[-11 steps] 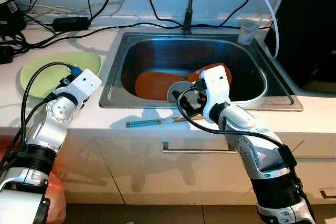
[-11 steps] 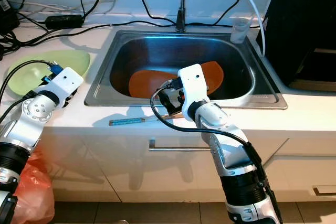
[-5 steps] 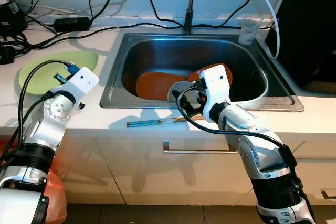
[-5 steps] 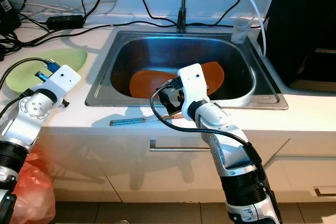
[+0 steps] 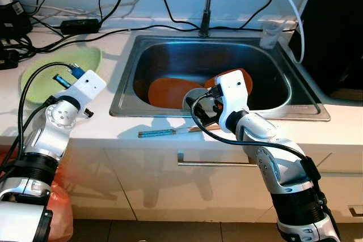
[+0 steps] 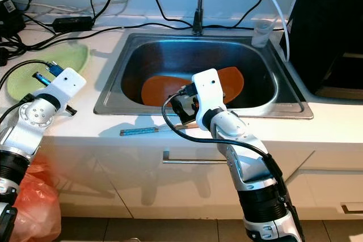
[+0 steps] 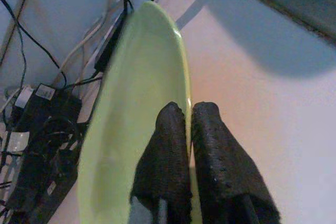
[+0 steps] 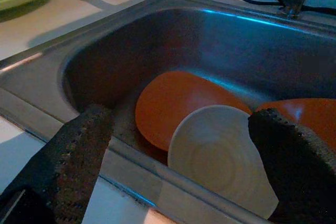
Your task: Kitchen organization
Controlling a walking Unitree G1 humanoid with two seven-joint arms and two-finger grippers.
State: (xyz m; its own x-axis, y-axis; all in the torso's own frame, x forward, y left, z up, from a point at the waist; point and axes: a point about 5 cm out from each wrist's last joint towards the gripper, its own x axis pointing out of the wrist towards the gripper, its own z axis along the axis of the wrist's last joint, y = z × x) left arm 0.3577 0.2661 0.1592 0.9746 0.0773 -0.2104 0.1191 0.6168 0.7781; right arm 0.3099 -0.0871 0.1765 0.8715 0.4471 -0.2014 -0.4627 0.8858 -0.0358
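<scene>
White counter (image 5: 108,134) carries our left hand (image 7: 190,129), clenched on the green plate's (image 7: 131,119) rim, tilting it up beside the sink (image 5: 122,92). Our right hand (image 8: 178,145) hangs spread over the sink's front edge. We should keep the pinch firm and lift evenly, clearing the cables (image 5: 85,32).

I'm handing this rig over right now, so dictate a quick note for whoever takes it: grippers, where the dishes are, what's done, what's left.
Left gripper: shut on the rim of the green plate, which is tilted up off the counter.
Right gripper: open, at the front edge of the sink.
In the sink: two orange plates and a white bowl.
Chopsticks lie on the counter in front of the sink.
Done: green plate gripped.
Left: placing it; sink dishes and chopsticks untouched.
</scene>
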